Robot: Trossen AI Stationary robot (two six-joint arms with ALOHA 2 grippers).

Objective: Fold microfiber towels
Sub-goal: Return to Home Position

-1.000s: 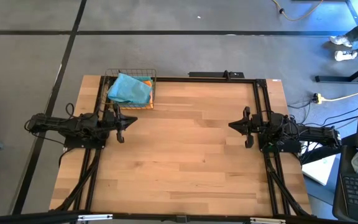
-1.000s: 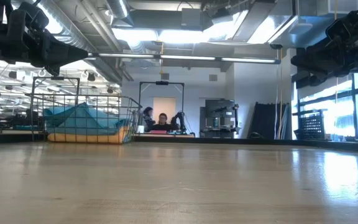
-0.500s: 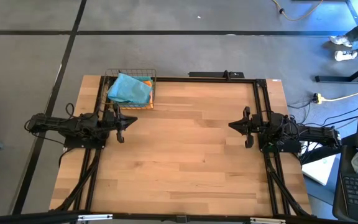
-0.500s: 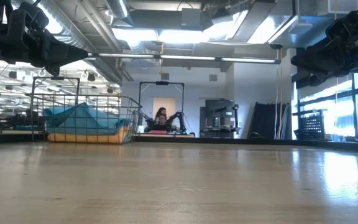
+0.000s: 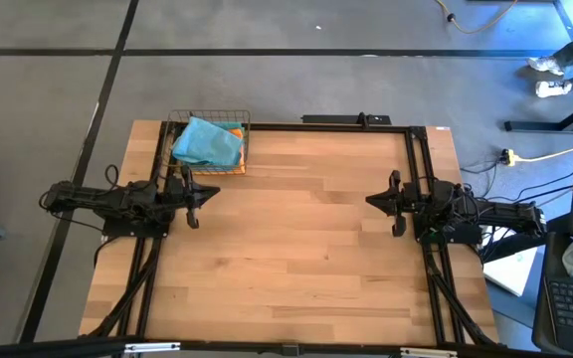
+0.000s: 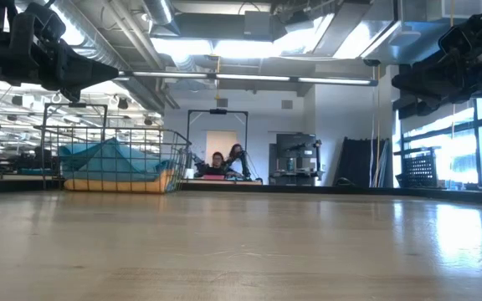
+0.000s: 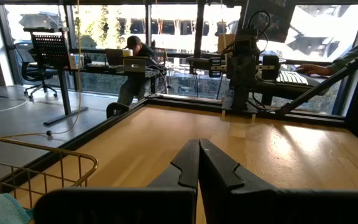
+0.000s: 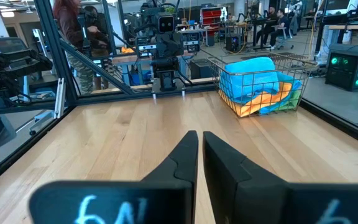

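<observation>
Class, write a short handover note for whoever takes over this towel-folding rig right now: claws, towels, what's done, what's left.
Left claw: shut, empty, parked over the table's left side.
Right claw: shut, empty, parked over the right side.
Towels: piled in the wire basket at the table's far left corner, light blue towel on top, orange towel beneath.
Done: the towels in view are in the basket.
Left: no towel shows on the table to fold.

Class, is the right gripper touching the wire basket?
Apart. The high view shows the right gripper, shut, at the table's right side and the basket at its far left corner, bare wood between them. Left gripper waits near the basket.
</observation>
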